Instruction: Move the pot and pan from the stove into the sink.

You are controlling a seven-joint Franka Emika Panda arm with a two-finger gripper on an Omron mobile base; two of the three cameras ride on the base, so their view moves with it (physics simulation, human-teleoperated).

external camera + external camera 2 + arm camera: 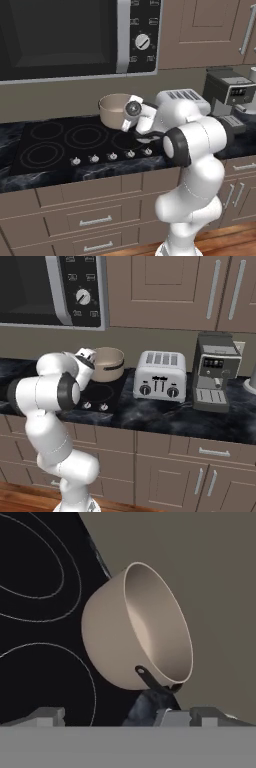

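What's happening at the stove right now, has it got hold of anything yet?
Nothing is held yet. The arm is stretched over the stove with its open gripper lined up near the pot, which sits at the cooktop's back right corner by the wall. The pot's dark handle points toward the fingertips. A toaster and coffee machine stand further along the counter.

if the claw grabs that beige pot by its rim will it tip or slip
The pot looks rigid, with a thin, smooth rim, so a rim pinch may slip a little. Its walls are deep and rounded, so lifting from one side would probably tilt it. It looks empty, so it is likely light. The open claw sits near its dark handle, perhaps the surer grip.
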